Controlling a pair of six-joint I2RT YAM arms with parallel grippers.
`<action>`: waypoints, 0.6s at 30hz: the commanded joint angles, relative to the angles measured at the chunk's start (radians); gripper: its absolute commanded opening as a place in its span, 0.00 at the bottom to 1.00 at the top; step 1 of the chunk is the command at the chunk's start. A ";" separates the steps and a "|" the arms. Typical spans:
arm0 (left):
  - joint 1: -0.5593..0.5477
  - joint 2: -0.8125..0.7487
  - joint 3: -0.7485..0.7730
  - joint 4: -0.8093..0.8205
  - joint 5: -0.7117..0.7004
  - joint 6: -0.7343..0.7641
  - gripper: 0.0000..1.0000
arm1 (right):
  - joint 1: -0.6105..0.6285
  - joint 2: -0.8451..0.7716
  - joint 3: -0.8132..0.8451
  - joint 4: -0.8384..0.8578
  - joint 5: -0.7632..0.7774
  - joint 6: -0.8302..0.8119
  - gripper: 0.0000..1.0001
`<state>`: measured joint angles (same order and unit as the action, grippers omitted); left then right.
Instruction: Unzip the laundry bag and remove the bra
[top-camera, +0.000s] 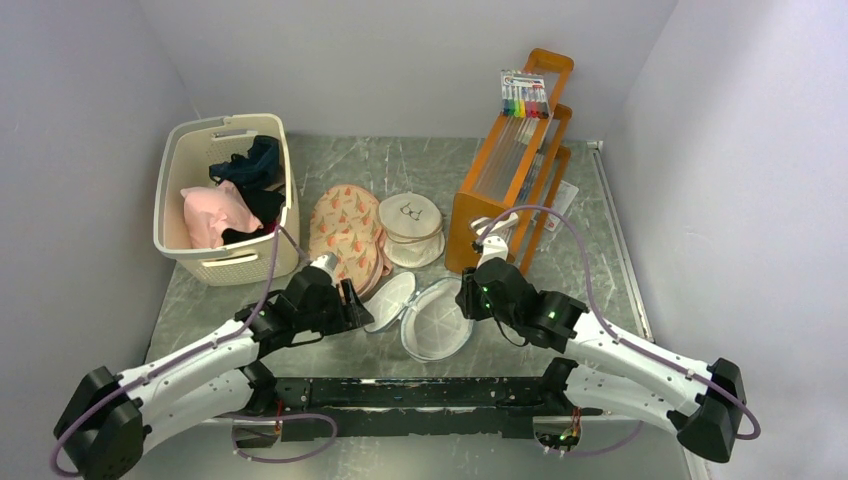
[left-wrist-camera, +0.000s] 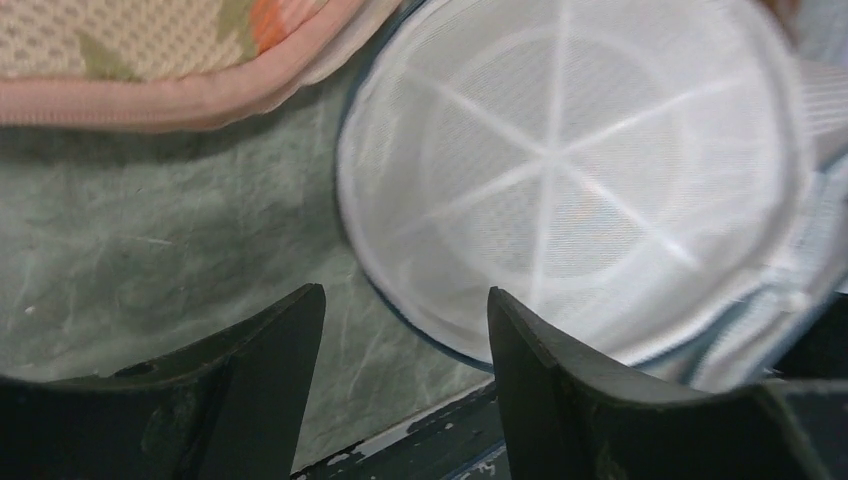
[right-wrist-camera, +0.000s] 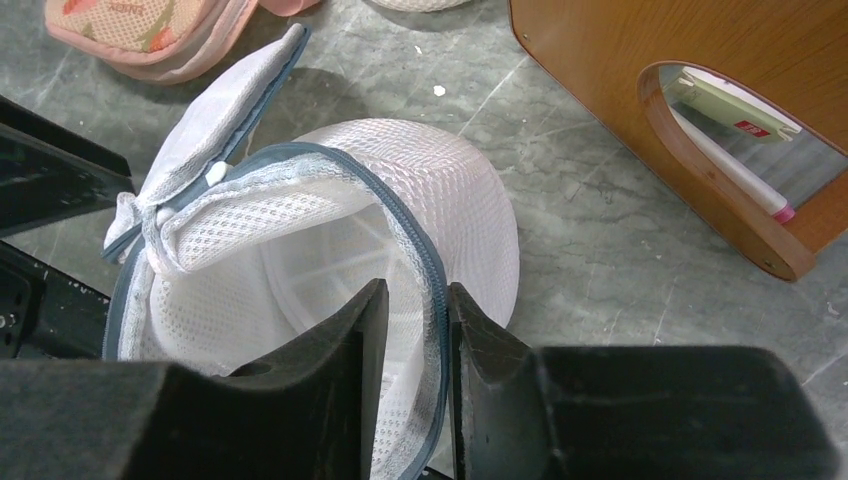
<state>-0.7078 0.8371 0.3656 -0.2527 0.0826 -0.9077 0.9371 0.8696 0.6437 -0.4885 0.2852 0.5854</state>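
laundry bag (top-camera: 437, 322) unzipped, front centre betw grippers | l gripper (left-wrist-camera: 405, 297) jaws apart, empty | r gripper (right-wrist-camera: 416, 290) astride zipper rim (right-wrist-camera: 400, 215), can't tell if pinching | light floppy mesh, prob slides; grab stiffer rim | bra not seen

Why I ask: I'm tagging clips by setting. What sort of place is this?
Probably a robot test booth, not a home: bare white walls box in a tabletop, two robot arms are mounted on it, and a clothes basket and mesh wash bag sit on it.
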 joint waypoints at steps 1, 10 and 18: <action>-0.061 0.046 0.022 -0.022 -0.150 -0.147 0.65 | 0.003 -0.026 -0.004 0.006 0.019 -0.004 0.28; -0.073 0.089 -0.072 0.134 -0.098 -0.353 0.60 | 0.002 -0.044 -0.021 0.026 0.009 -0.005 0.30; -0.083 0.134 -0.104 0.240 -0.079 -0.473 0.63 | 0.001 -0.021 -0.028 0.037 0.008 -0.019 0.31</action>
<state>-0.7788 0.9619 0.2916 -0.1425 -0.0158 -1.2961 0.9371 0.8402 0.6270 -0.4751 0.2844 0.5812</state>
